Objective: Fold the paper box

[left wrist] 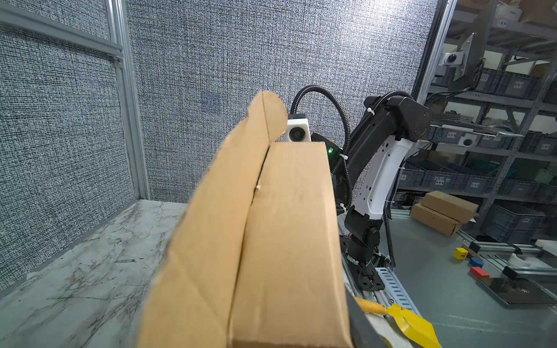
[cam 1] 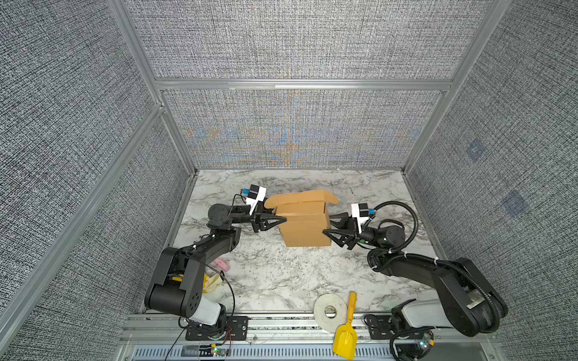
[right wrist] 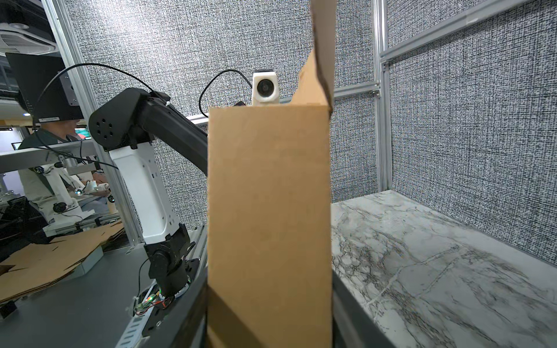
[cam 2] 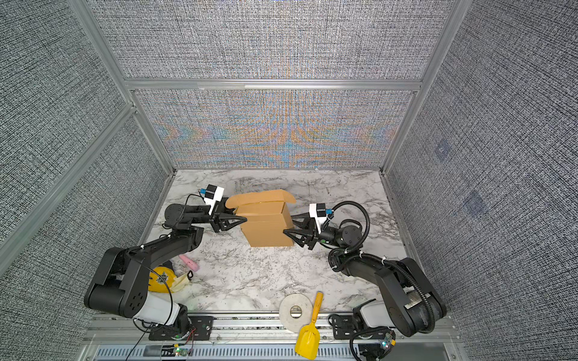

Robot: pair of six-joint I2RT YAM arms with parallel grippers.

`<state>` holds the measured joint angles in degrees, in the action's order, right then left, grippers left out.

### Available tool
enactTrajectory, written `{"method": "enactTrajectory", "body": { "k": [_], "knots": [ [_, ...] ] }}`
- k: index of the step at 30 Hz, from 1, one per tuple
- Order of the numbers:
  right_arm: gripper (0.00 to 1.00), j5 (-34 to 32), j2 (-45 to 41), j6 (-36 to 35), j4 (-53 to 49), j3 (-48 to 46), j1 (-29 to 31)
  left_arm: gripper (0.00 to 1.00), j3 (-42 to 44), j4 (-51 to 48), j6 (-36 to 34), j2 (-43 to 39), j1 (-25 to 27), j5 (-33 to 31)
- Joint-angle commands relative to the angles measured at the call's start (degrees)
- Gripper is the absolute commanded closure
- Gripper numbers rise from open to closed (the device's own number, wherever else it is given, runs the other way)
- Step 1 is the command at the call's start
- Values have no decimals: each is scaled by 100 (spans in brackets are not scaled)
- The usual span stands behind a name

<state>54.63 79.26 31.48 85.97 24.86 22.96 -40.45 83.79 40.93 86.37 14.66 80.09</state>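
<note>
presently the paper box (cam 1: 305, 231) is held up above the middle of the worktop (cam 1: 281, 275), walls formed, lid (cam 1: 300, 197) left unclosed; it is clamped by the right gripper (cam 1: 327, 223), while the jaws of the left gripper (cam 1: 281, 219) cannot be judged.

A white tape roll (cam 1: 320, 309) lies beside a yellow scoop (cam 1: 345, 339) at the tabletop's (cam 1: 281, 275) six o'clock. A pink piece (cam 1: 222, 265) lies at eight.

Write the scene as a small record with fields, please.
box: paper box, brown, held above middle of table, lid flap raised at the back
left gripper: at the box's left end; grip unclear
right gripper: clamped on the box's right end
front edge: tape roll, yellow scoop
</note>
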Motion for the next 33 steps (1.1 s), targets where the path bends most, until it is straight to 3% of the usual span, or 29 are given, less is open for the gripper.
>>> {"method": "enactTrajectory", "body": {
  "k": [1, 6, 12, 16, 25, 33],
  "knots": [
    [46, 171, -6, 78, 276, 27, -3, 42, -7, -51, -120, 12, -6, -27],
    [45, 197, 27, 75, 273, 22, -18, 36, 11, -64, -206, 27, -3, 49],
    [43, 199, 69, 42, 272, 11, -39, 44, 43, -198, -362, 40, -7, 47],
    [34, 147, 166, 13, 278, -25, -65, 45, 79, -287, -610, 105, -5, 23],
    [24, -40, 388, -111, 277, -248, -210, 45, 358, -644, -2190, 409, -6, 96],
    [22, -356, 550, -231, 269, -661, -587, 45, 424, -225, -2979, 1127, -4, 167]
  ]
}}
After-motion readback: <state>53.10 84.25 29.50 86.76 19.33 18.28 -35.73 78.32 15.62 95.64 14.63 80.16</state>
